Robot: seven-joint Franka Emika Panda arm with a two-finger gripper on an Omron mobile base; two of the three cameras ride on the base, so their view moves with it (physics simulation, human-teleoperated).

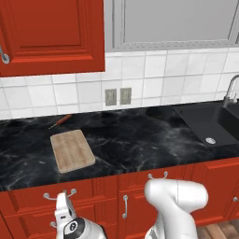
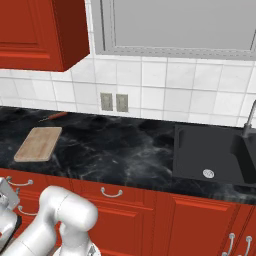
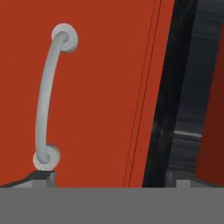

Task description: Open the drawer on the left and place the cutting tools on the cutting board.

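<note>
Board [image 1: 72, 150] long axis front-back (slightly diag.)

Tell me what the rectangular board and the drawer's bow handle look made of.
The light tan rectangular cutting board looks like unfinished wood: pale grain stripes, matte. The curved silver bow handle on the red drawer front looks like brushed metal, though its dull grey sheen could be painted.

The black marbled counter [image 1: 140, 140] carries the cutting board [image 1: 72, 150] and a red-handled stick tool [image 1: 60, 121].
</note>
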